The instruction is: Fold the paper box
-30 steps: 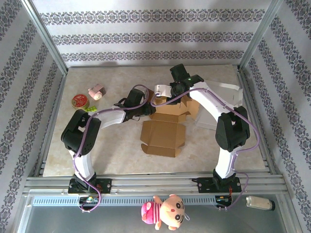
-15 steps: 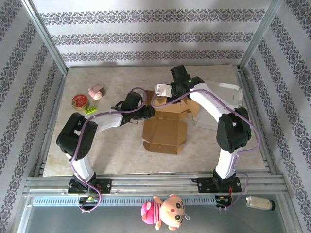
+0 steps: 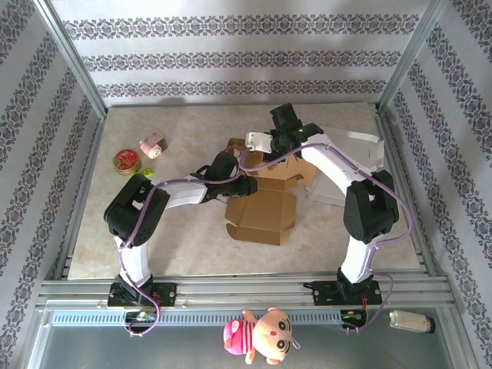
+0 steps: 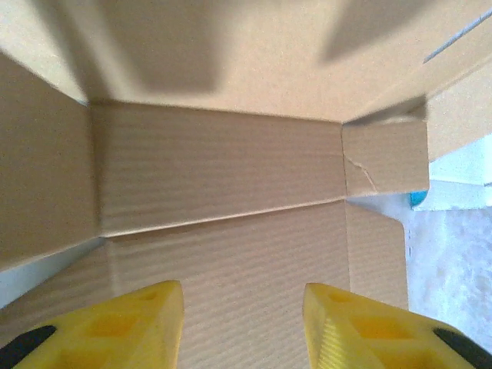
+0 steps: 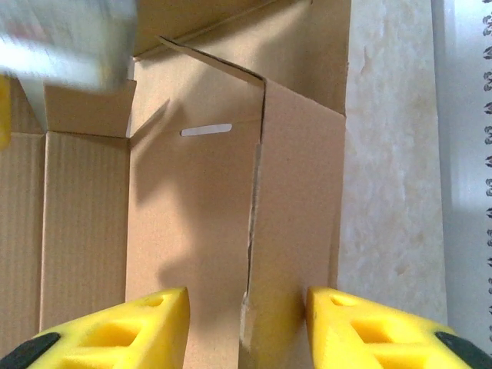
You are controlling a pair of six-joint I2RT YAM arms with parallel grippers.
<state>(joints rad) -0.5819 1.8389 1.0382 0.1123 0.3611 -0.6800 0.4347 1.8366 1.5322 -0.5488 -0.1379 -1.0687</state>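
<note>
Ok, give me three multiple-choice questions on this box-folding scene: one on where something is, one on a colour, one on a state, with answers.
1. Where is the plush doll? A) nearer than the arm bases B) far left corner C) beside the round tin
2. What colour are the left gripper's fingers? A) blue B) yellow C) red
3. How is the cardboard box? A) closed B) crushed flat C) open, near flap spread out
Answers: 1 A, it lies below the bases in the top view; 2 B, yellow in its wrist view; 3 C, its inside shows.
</note>
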